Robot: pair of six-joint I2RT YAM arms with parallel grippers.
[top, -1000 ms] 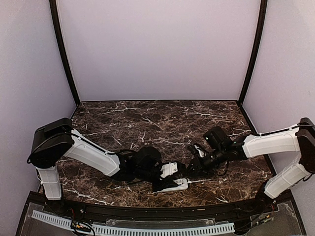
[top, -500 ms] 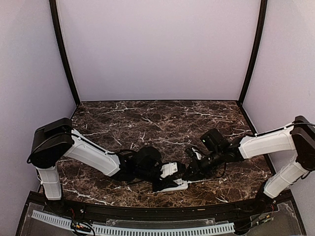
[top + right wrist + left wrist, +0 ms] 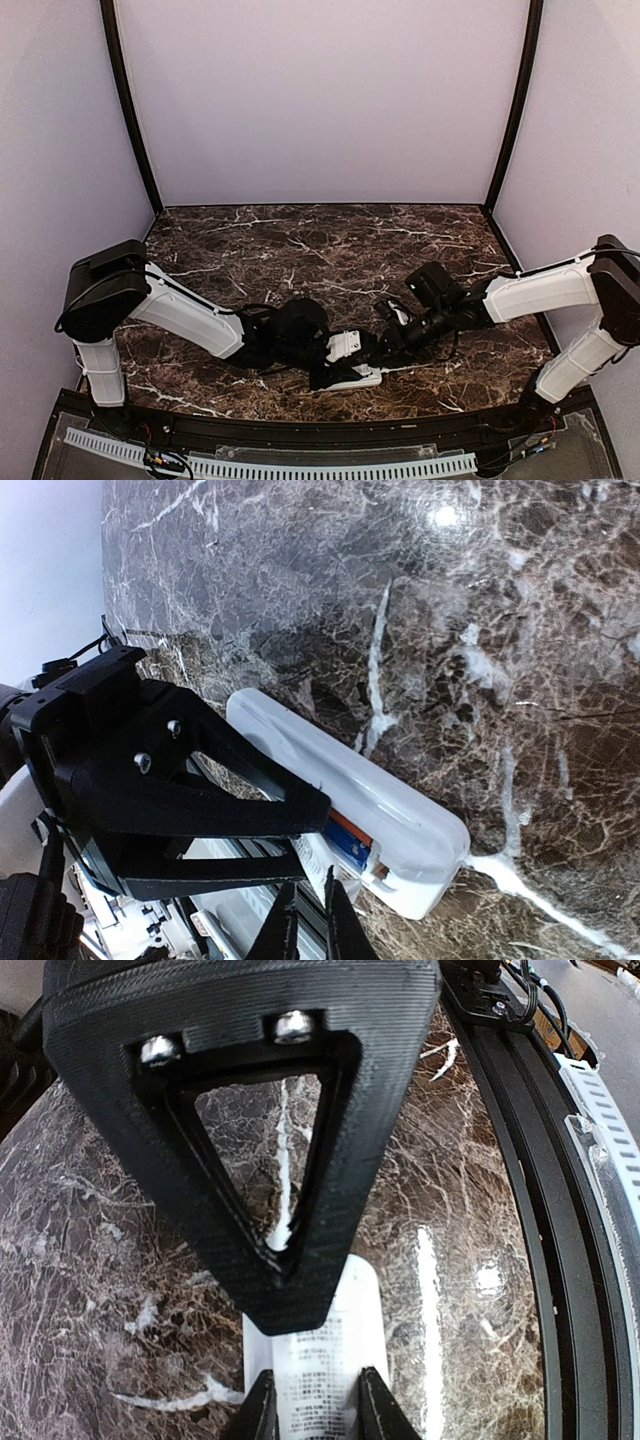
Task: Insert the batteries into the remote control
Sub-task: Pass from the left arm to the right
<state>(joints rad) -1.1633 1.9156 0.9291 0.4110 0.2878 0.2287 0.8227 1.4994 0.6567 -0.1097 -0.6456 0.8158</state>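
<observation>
The white remote control (image 3: 360,378) lies near the front middle of the marble table. My left gripper (image 3: 337,366) is shut on it; in the left wrist view its fingertips (image 3: 262,1410) clamp the remote's labelled back (image 3: 318,1360). In the right wrist view the remote (image 3: 400,810) shows an orange-red battery (image 3: 351,828) and a bluish battery (image 3: 348,847) side by side in its open end. My right gripper (image 3: 308,920) is shut, with nothing visible between its tips, right beside that end. One right finger (image 3: 380,1080) looms over the remote in the left wrist view. The right gripper also shows in the top view (image 3: 386,340).
The black front rail (image 3: 530,1210) with a white slotted strip (image 3: 300,465) runs just in front of the remote. Lilac walls enclose the marble table (image 3: 300,240) on three sides. My left gripper's fingers (image 3: 160,780) crowd the remote's left part.
My right arm has shifted a little left, bringing its gripper closer to the remote's end. The left arm and the remote have not moved.
</observation>
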